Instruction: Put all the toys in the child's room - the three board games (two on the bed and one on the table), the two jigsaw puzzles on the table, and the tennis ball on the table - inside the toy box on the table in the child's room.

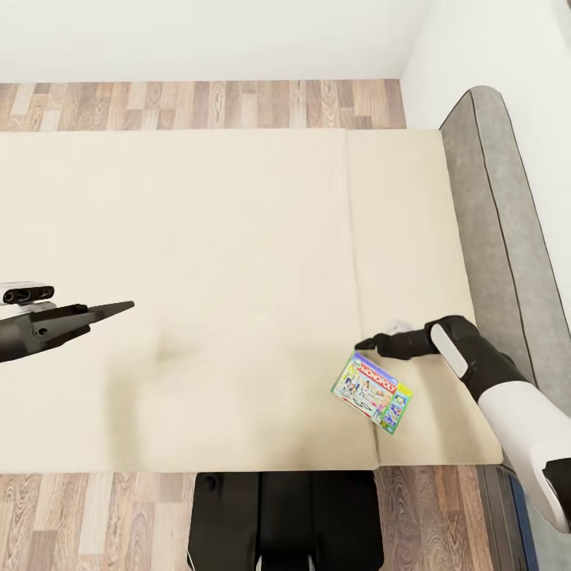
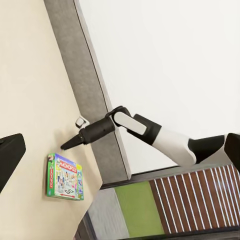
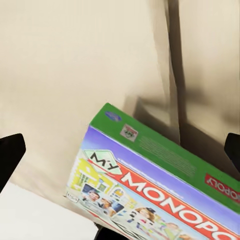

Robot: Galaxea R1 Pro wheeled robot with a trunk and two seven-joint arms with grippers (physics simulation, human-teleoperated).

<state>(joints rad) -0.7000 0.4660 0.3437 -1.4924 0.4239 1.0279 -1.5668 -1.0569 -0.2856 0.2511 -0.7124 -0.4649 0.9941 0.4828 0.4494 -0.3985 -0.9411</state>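
A green-edged My Monopoly board game box lies flat on the cream mattress near the bed's front right corner. The left wrist view shows the box too. My right gripper hovers just beyond the box's far corner, pointing left. Its jaws stand wide apart in the right wrist view, open, with the box below and ahead of them, untouched. My left gripper floats over the left part of the mattress, open and empty, one fingertip showing at each side edge of its wrist view.
A grey padded headboard runs along the bed's right side against the white wall. Wooden floor lies beyond the bed and in front of it. My black base stands at the bed's near edge.
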